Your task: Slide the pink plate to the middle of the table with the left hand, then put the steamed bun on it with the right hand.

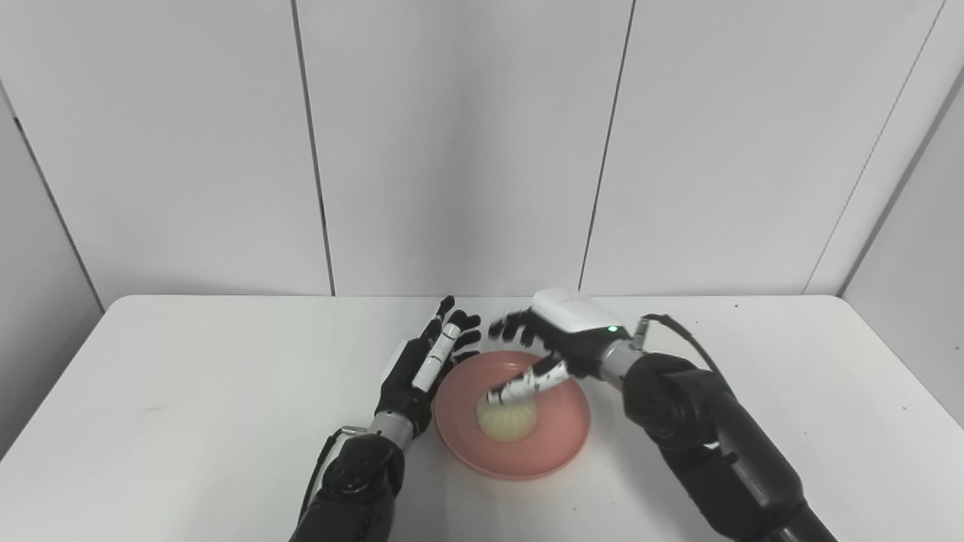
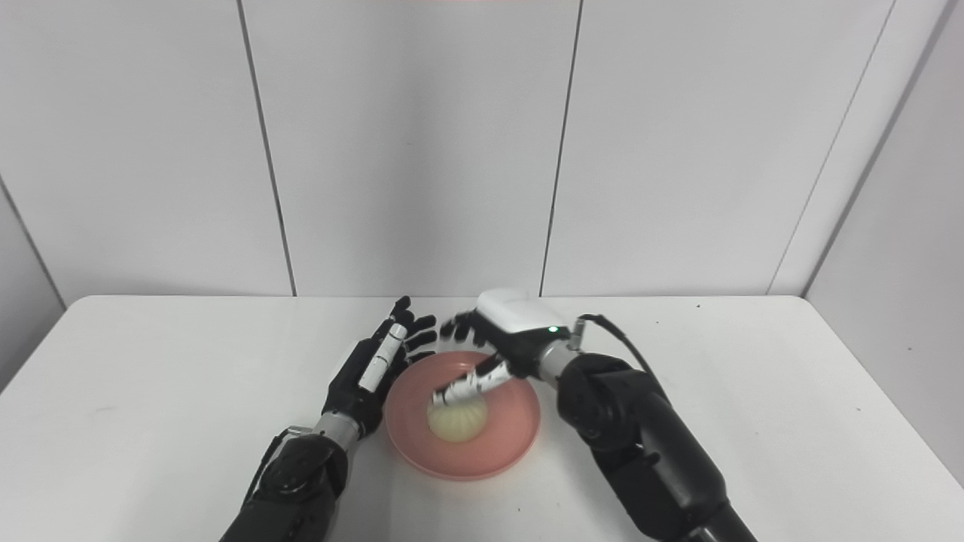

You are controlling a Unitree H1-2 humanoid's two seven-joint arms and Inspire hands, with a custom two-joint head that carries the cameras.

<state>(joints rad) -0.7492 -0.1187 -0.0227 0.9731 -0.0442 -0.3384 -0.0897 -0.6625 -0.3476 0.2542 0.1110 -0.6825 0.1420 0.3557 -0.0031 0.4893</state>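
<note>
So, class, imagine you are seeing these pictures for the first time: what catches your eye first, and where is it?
The pink plate near the middle of the white table stands out, with a pale steamed bun lying on it. The right robot hand reaches over the plate from its right side, one finger on or just above the bun. The left robot hand rests at the plate's left rim, fingers spread.

no readable text, labels, brands or numbers anywhere in view.
</note>
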